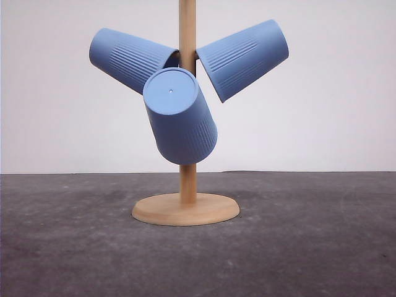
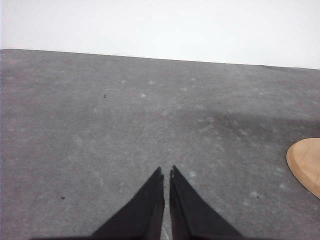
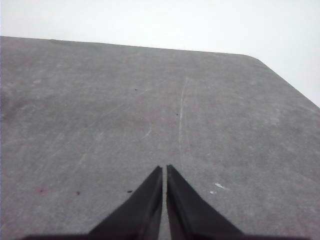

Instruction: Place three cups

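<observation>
All three cups (image 1: 179, 117) hang on the stand (image 1: 185, 209), one left, one right, one front of its post, so placing looks done; my left gripper (image 2: 166, 173) and right gripper (image 3: 164, 170) sit closed, empty.

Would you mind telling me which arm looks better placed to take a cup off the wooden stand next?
Probably the left. The stand's wooden base shows at the edge of the left wrist view, beyond the shut left claw. The right claw, also shut, faces bare table. All three cups hang centrally.
</observation>
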